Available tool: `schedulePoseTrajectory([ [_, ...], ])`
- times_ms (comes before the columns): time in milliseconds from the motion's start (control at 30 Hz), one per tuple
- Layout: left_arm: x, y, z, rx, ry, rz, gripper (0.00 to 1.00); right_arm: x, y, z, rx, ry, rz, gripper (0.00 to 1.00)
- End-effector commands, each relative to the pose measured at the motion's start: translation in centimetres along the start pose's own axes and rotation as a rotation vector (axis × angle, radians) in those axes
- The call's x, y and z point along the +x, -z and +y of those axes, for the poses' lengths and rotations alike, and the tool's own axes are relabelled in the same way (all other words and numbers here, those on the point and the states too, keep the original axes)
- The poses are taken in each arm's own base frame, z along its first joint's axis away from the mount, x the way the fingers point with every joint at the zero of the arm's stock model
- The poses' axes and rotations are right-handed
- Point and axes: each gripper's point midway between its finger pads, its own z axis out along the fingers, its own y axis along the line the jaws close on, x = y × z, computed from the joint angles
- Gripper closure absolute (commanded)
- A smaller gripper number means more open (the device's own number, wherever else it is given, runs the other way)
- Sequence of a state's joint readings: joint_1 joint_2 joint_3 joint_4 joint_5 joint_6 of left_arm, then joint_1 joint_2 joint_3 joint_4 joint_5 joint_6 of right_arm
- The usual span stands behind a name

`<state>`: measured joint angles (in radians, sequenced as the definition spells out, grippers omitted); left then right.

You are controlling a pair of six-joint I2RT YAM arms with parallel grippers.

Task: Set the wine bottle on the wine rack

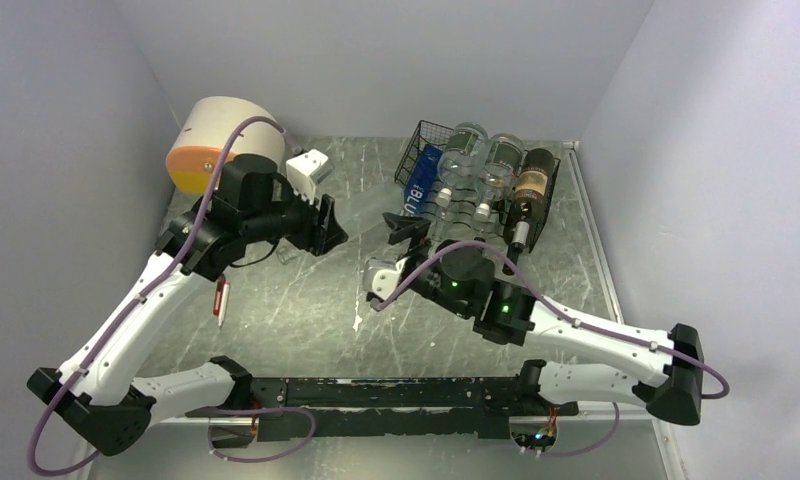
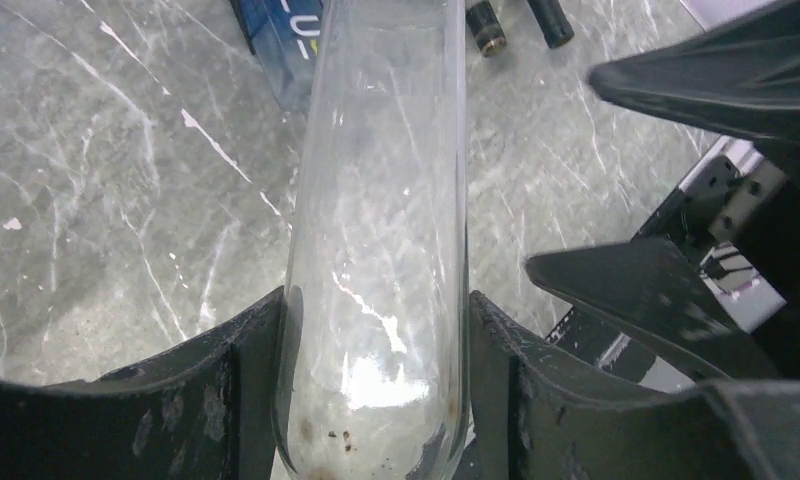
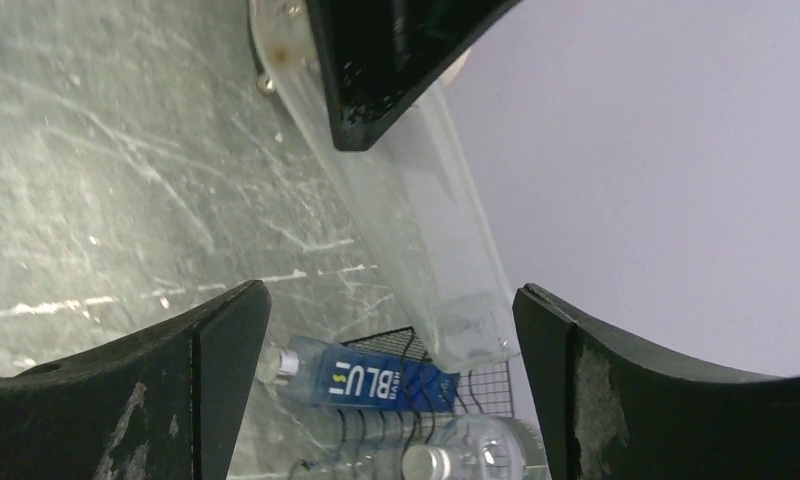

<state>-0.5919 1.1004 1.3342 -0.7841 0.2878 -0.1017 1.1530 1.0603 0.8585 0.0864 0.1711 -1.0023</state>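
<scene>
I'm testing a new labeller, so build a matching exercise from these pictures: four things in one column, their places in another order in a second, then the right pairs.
Things
1. long clear glass bottle
2. blue bottle marked BLU
3. dark brown bottle with a tan label
4. cream cylinder with an orange end

Places
A. right end of the black wire rack
B. far left of the grey marbled table, by the wall
C. gripped between the left fingers
D. left end of the rack

Pairs: 1-C, 2-D, 3-A, 4-B
</scene>
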Motion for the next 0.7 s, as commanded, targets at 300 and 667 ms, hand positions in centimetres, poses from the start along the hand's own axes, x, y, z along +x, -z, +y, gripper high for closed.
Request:
schedulePoseTrajectory([
  [300, -8.6, -6.0, 1.6, -0.024, 0.033, -0.269, 0.93, -2.6, 7.5, -9.8, 0.443, -0.949, -0.150, 0.11],
  [667, -13.0, -15.5, 4.6, -0.092, 0.163, -0.333, 0.93, -3.3, 11.3, -10.4, 0.452, -1.387, -0.208, 0.17],
])
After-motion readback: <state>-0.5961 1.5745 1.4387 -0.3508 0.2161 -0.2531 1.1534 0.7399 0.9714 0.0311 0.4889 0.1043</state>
